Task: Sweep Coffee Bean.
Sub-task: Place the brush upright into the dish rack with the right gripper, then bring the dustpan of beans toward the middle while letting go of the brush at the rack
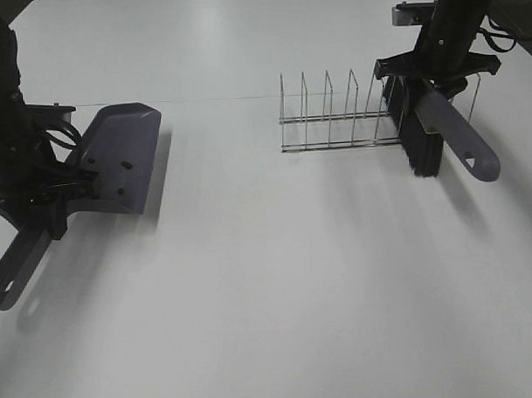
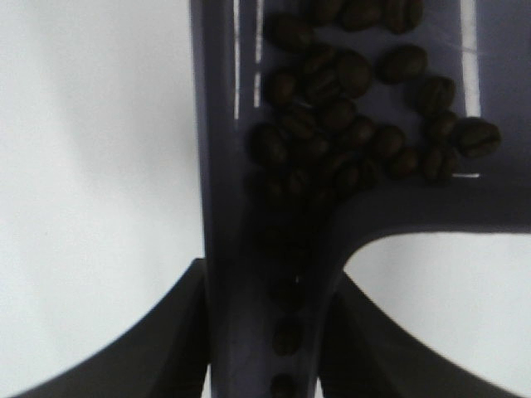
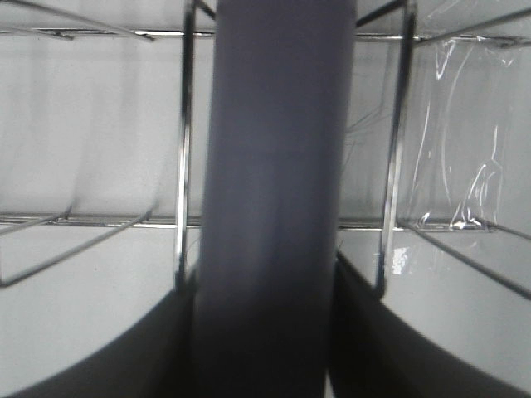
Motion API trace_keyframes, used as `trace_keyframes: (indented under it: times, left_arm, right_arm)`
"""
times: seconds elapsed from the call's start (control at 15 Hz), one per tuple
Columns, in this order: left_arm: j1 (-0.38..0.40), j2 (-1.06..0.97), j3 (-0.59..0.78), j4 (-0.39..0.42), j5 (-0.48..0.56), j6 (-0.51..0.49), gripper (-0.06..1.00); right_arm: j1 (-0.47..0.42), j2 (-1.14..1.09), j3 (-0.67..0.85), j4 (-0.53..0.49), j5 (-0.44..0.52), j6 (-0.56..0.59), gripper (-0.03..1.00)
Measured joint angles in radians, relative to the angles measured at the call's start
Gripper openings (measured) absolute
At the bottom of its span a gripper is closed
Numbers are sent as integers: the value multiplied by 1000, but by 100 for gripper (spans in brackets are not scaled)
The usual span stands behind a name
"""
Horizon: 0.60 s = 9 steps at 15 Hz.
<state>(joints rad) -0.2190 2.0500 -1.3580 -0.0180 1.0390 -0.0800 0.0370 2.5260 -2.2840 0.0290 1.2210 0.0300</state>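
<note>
Left wrist view shows the coffee beans (image 2: 357, 124) lying inside the dustpan (image 2: 498, 199), a loose heap of dark oval beans gathered against the back wall where the pan narrows into its handle, with a few more trailing down the handle channel. The left tool (image 2: 265, 332) is closed on the dustpan's handle, its dark fingers (image 2: 166, 340) pressing on either side of it.

In the exterior high view the dustpan (image 1: 120, 160) sits at the left of the white table (image 1: 278, 295), its grey scoop tilted and its handle reaching toward the near edge, gripped partway along by the left tool (image 1: 56, 193). Only a few beans can be made out from here.

On the right side, the right tool (image 1: 436, 66) is clamped on the grey handle of the brush (image 1: 447, 131), whose black bristles sit between the dividers of the wire rack (image 1: 337, 118). The rack stands on the table well apart from the dustpan. The right wrist view shows the brush handle (image 3: 274, 199) running straight between the right tool's fingers (image 3: 108, 356), with the rack's wire dividers (image 3: 184, 149) on either side of it.
</note>
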Motion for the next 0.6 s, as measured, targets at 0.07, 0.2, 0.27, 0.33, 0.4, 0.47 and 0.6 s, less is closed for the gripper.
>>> trace_keyframes:
  times: [0.07, 0.2, 0.27, 0.33, 0.4, 0.47, 0.6]
  left_arm:
    - [0, 0, 0, 0, 0, 0, 33]
    - [0, 0, 0, -2, 0, 0, 33]
    - [0, 0, 0, -2, 0, 0, 33]
    - [0, 0, 0, -3, -1, 0, 33]
    - [0, 0, 0, -4, -1, -4, 33]
    - [0, 0, 0, -4, -4, -14, 33]
    - [0, 0, 0, -15, -4, -18, 33]
  right_arm:
    - [0, 0, 0, 9, 0, -4, 53]
    - [0, -29, 0, 19, 0, -12, 76]
    - [0, -53, 0, 19, 0, -13, 80]
    - [0, -65, 0, 19, 0, -13, 80]
    - [0, -96, 0, 20, 1, -13, 81]
    - [0, -129, 10, 20, -1, -13, 81]
    - [0, -224, 79, 20, -2, -15, 81]
